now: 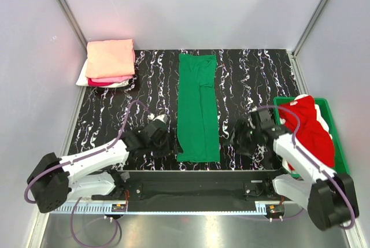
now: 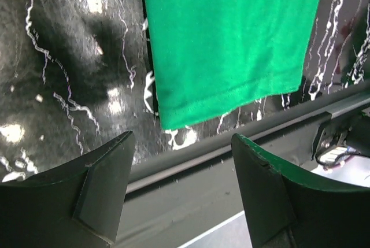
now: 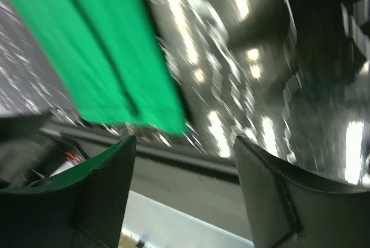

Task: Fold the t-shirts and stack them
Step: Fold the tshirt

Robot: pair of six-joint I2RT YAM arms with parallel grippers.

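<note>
Green t-shirt (image 1: 198, 109), folded to a long strip, flat mid-way across black marbled table (image 1: 254, 74), between left gripper (image 2: 182, 138) and right gripper (image 3: 184, 141), both with jaws apart, holding nothing. Near hem just ahead of jaws, in wrist views. From above alone: red t-shirt (image 1: 312, 129) heaped in green bin (image 1: 341, 150); folded stack (image 1: 108, 63) at far left.

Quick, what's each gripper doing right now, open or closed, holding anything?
Left gripper: open, holding nothing.
Right gripper: open, holding nothing.
</note>
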